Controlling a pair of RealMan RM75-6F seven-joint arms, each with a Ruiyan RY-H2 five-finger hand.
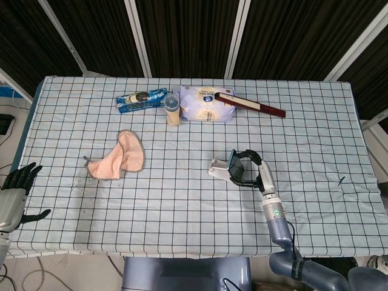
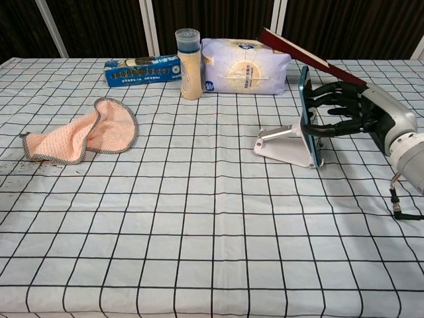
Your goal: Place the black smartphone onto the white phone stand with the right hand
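The black smartphone (image 2: pixel 306 109) with a teal edge stands nearly upright on the lip of the white phone stand (image 2: pixel 283 144), tilted a little toward the stand's back. My right hand (image 2: pixel 344 111) grips the smartphone from the front, fingers wrapped on its edges. From the head view, the smartphone (image 1: pixel 233 162) shows over the stand (image 1: pixel 218 169) with my right hand (image 1: pixel 250 168) just right of it. My left hand (image 1: pixel 17 185) hangs off the table's left front corner, fingers spread and holding nothing.
A peach cloth (image 2: pixel 86 134) lies at the left. Along the back stand a blue packet (image 2: pixel 142 69), a bottle (image 2: pixel 189 55), a white bag (image 2: pixel 246 66) and a dark red flat box (image 2: pixel 301 54) leaning on it. A small black cable end (image 2: pixel 400 211) lies right of my right hand.
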